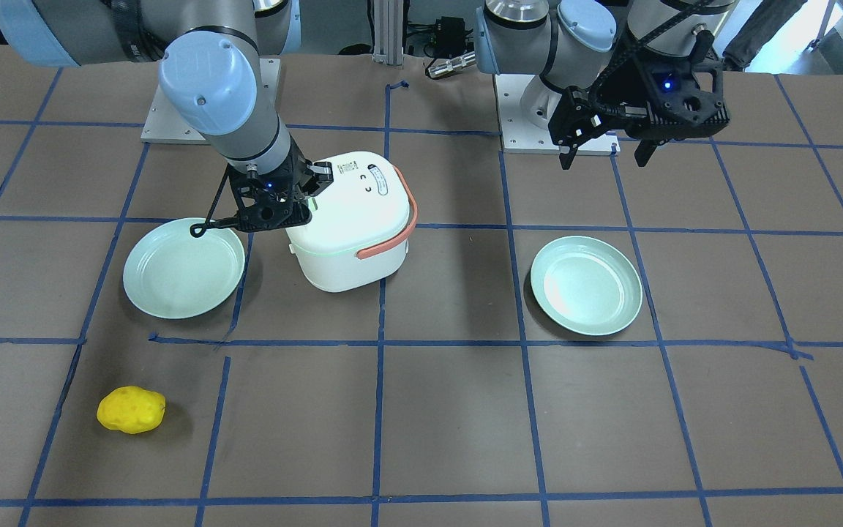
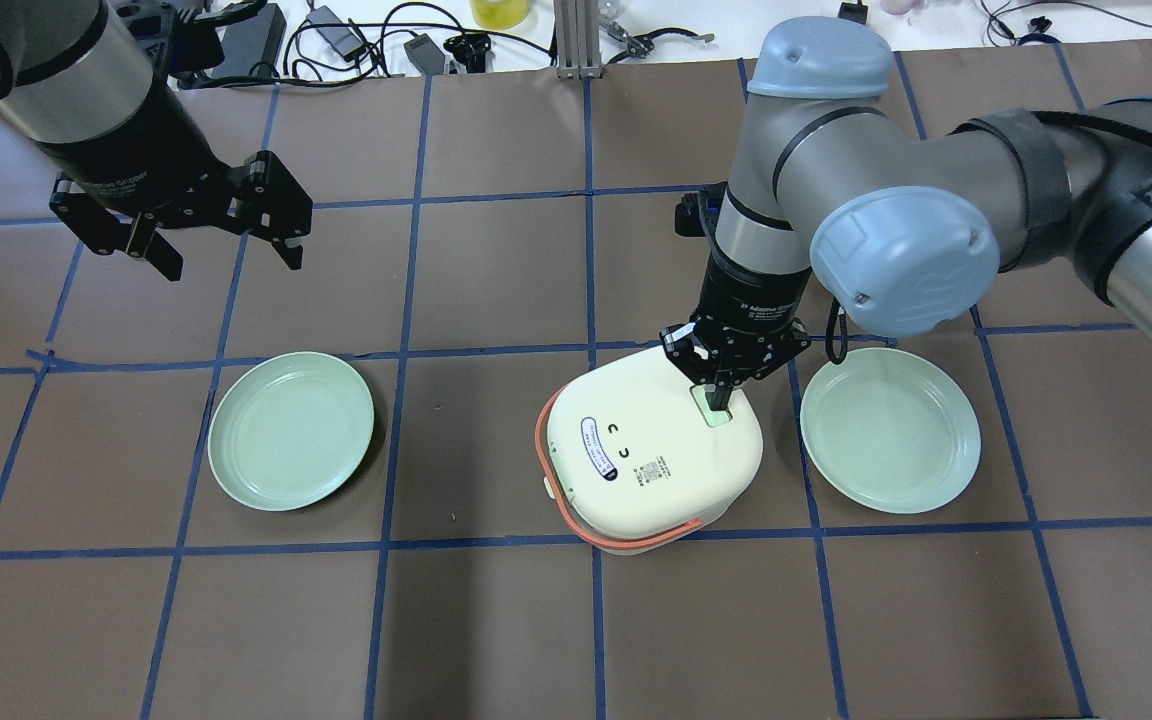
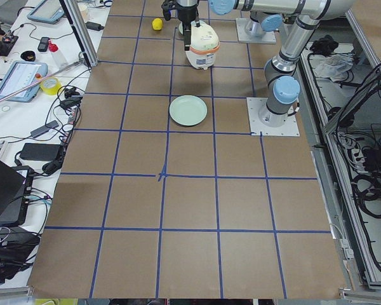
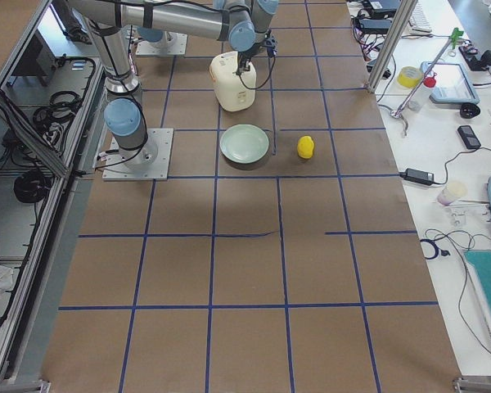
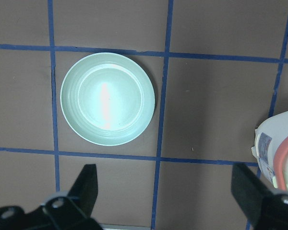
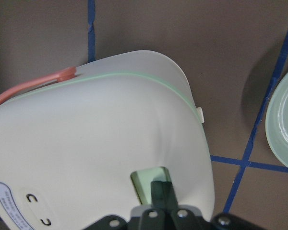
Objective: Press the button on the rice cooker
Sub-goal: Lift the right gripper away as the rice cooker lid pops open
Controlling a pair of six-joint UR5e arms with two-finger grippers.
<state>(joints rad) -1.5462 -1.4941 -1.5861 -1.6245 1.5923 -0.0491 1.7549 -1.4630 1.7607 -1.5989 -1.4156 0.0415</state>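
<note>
The white rice cooker (image 2: 651, 455) with a salmon handle (image 2: 576, 520) stands mid-table; it also shows in the front view (image 1: 352, 219). Its pale green button (image 6: 146, 183) sits on the lid near the robot. My right gripper (image 2: 719, 402) is shut, its fingertips (image 6: 162, 190) pointing down at a slant onto the button (image 2: 714, 412). My left gripper (image 2: 226, 255) is open and empty, held high over the table, far left of the cooker; it also shows in the front view (image 1: 604, 155).
A green plate (image 2: 891, 430) lies right beside the cooker, another green plate (image 2: 291, 430) lies below the left gripper. A yellow sponge-like object (image 1: 131, 410) lies at the far table side. Cables and tools lie past the table's far edge.
</note>
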